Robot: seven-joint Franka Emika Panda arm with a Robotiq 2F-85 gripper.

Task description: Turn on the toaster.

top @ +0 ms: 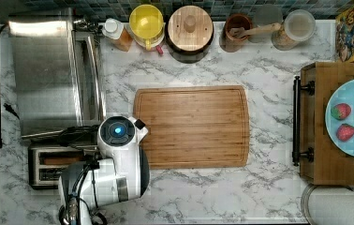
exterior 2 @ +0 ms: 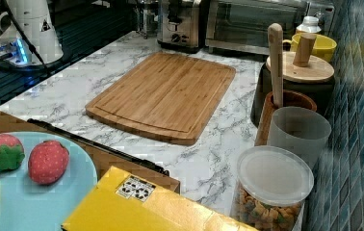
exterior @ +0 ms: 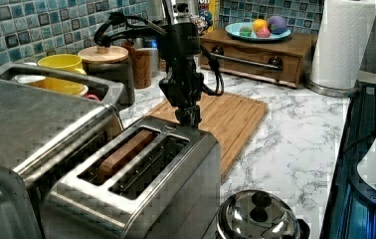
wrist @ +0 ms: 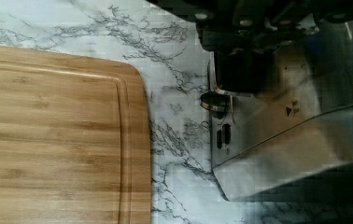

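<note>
The toaster (exterior: 146,189) is a small steel box with two long top slots, and a brown slice sits in one slot (exterior: 124,152). In the top view it stands at the lower left (top: 46,164), half under my white arm (top: 119,159). My gripper (exterior: 188,118) points down at the toaster's far end, the end facing the cutting board, fingers shut and empty. In the wrist view the dark fingertips (wrist: 237,77) rest against the toaster's end face (wrist: 277,135), just above a small round knob (wrist: 212,101). The lever is hidden beneath them. The right view shows the toaster far back (exterior 2: 180,24).
A large steel toaster oven (top: 53,70) stands beside the toaster. The bamboo cutting board (top: 191,126) lies mid-counter. Jars and a yellow mug (top: 147,23) line the tiled wall. A wooden tray with a fruit plate (top: 353,117), a paper towel roll (exterior: 342,45) and a steel lid (exterior: 258,219) stand around.
</note>
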